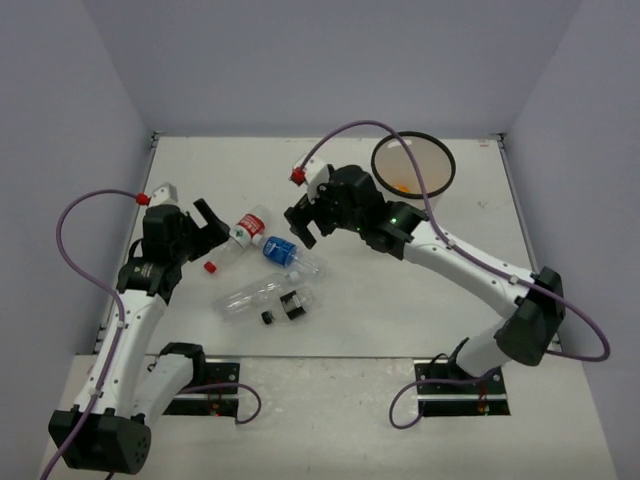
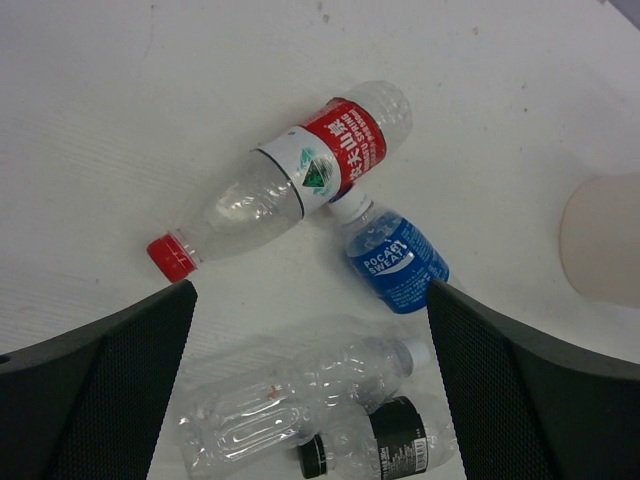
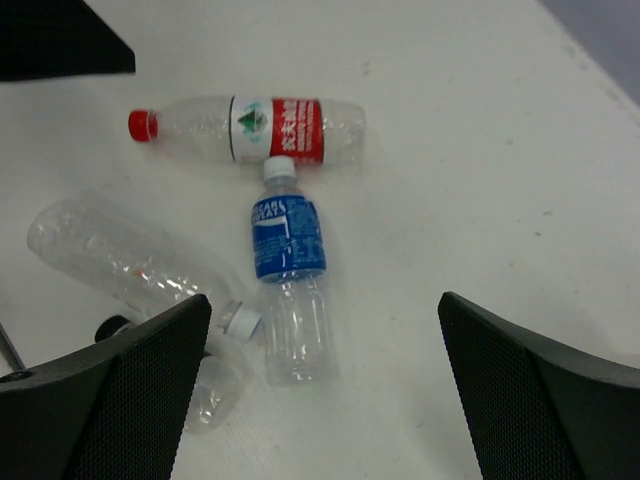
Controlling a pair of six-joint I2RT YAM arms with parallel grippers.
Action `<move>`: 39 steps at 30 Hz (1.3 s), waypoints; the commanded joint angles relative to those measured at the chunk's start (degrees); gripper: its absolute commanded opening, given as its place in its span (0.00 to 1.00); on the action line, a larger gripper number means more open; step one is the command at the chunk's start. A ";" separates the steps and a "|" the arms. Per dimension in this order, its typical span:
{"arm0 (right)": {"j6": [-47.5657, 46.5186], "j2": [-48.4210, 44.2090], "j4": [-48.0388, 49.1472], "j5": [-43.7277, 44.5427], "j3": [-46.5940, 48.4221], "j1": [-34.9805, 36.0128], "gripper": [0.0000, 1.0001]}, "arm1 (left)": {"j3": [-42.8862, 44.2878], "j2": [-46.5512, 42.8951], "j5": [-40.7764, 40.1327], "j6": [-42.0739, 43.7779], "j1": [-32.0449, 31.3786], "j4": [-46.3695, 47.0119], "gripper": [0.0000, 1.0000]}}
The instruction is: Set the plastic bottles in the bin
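Note:
Four plastic bottles lie in a cluster on the white table. The red-capped, red-and-white-labelled bottle (image 1: 248, 230) (image 2: 300, 175) (image 3: 250, 130) is at the back. Its side touches the blue-labelled bottle's (image 1: 282, 253) (image 2: 395, 260) (image 3: 288, 250) cap. In front lie a plain clear bottle (image 1: 250, 296) (image 2: 290, 400) (image 3: 120, 255) and a black-labelled bottle with a black cap (image 1: 294, 304) (image 2: 385, 448). The bin (image 1: 446, 172) stands at the back right with something orange inside. My left gripper (image 1: 212, 228) (image 2: 310, 295) hovers open just left of the cluster. My right gripper (image 1: 299, 224) (image 3: 325, 300) hovers open above the blue bottle's base end.
The table's walls rise close behind and at both sides. Purple cables loop from both arms. The left gripper's dark finger (image 3: 60, 40) shows at the top left of the right wrist view. Bare table lies right of the bottles, between them and the bin.

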 commanded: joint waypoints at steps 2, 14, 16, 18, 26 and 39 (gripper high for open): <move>-1.29 12.47 -1.19 -4.45 6.41 1.06 0.99 | -0.38 -0.72 -0.78 -0.98 0.38 -0.93 1.00; 1.47 30.60 0.68 -3.40 12.79 1.61 0.99 | -1.55 1.19 -0.74 -1.48 0.38 -0.43 1.00; 2.20 32.93 0.78 -3.25 13.32 1.61 0.99 | -1.55 1.69 -1.09 -1.19 0.38 -0.58 1.00; 2.73 34.42 1.18 -3.36 13.32 1.61 0.97 | -1.55 1.87 -1.14 -1.16 0.38 -0.70 1.00; 3.24 36.25 2.81 -5.01 11.42 1.61 0.71 | -1.37 1.64 -1.72 -1.09 0.38 -1.22 1.00; 3.59 20.59 3.50 1.01 5.24 1.61 0.35 | -1.46 0.18 -2.64 -0.85 0.47 -1.06 1.00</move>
